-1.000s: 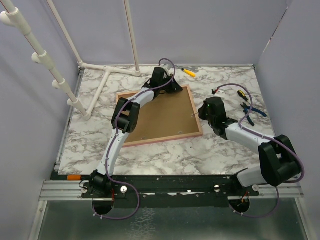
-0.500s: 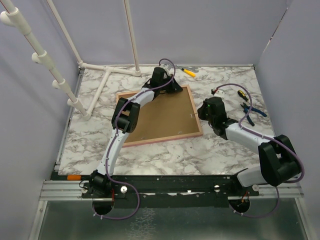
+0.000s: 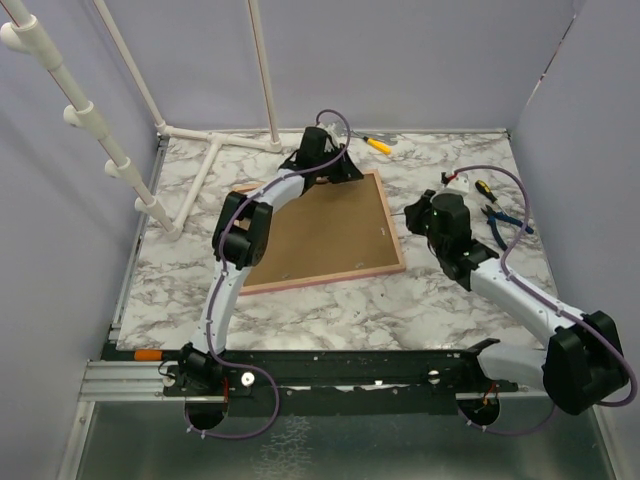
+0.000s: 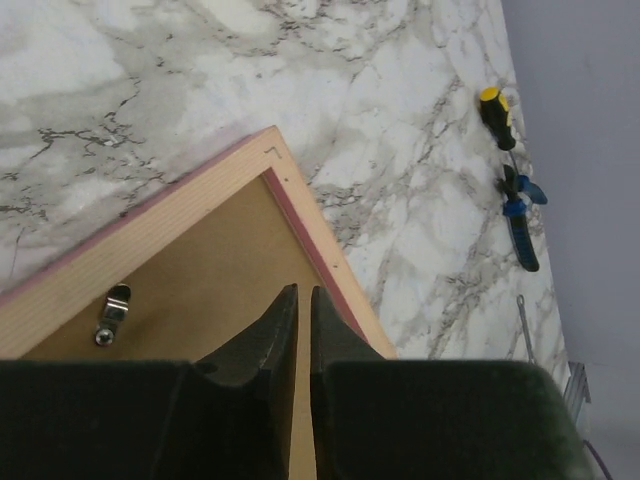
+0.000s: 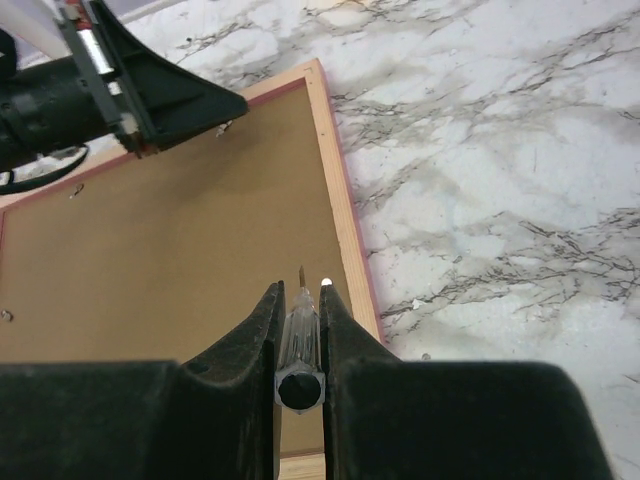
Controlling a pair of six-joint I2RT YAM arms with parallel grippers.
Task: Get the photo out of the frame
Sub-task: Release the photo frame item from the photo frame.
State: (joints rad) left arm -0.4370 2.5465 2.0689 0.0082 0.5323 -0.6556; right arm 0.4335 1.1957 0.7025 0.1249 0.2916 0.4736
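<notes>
1. Top external view: shows the frame (image 3: pixel 320 235) lying flat in the middle of the marble table (image 3: pixel 300 300), brown back up, thin pink border all round.
2. Gives no sight of the photo in any view; only the fibreboard back on show.
3. Left wrist view: picks out a small metal clip (image 4: pixel 112 312) on that back, not far from the frame's far right corner.
4. Puts the left gripper (image 4: pixel 298 292) over the back near the far edge, fingers almost pressed together with a mere slit between, pinching nothing; cannot tell whether touching the board.
5. Right wrist view: shows the right gripper (image 5: pixel 298 290) by the frame's right edge, clamped on a clear-handled screwdriver (image 5: pixel 298 340), its thin shaft pointing in over the back.
6. Farther out, near the right wall: a yellow-and-black screwdriver (image 3: pixel 483 188) and blue-handled pliers (image 3: pixel 505 222), close together on the marble.
7. Behind the frame at the far edge: a yellow-handled screwdriver (image 3: pixel 378 145).
8. In the far left corner: a white pipe stand (image 3: pixel 210 165), well apart from the frame.
</notes>
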